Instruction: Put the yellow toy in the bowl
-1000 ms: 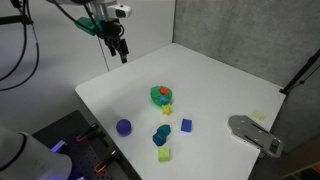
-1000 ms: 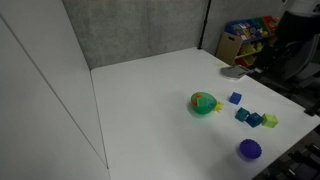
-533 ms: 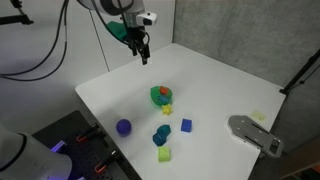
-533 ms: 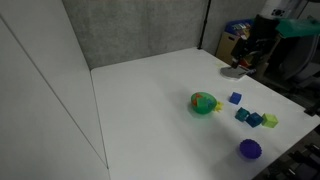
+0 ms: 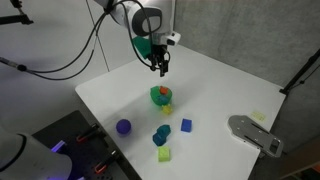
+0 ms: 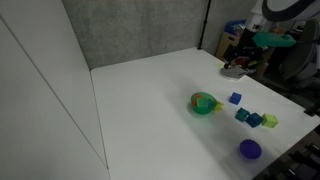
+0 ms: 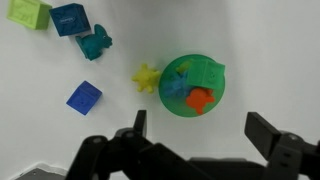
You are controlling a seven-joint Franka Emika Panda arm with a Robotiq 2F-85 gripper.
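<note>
The yellow toy [image 7: 147,77] is a small star shape lying on the white table, touching the left side of the green bowl [image 7: 176,104] in the wrist view. The bowl holds several small toys: green, blue and orange. In both exterior views the toy [image 5: 167,109] lies just beside the bowl [image 5: 161,96], [image 6: 203,103]. My gripper [image 7: 200,128] [image 5: 160,66] is open and empty, high above the table, with its fingers framing the space just below the bowl in the wrist view. In an exterior view it hangs above and behind the bowl.
A blue cube [image 7: 84,97], a teal toy [image 7: 94,42], a dark blue cube [image 7: 70,19] and a yellow-green cube [image 7: 28,12] lie to the left of the bowl in the wrist view. A purple ball [image 5: 123,127] and a grey device [image 5: 255,134] sit near table edges.
The arm has swept across the table towards the bowl and now hangs above it. The toys and bowl have not moved.
</note>
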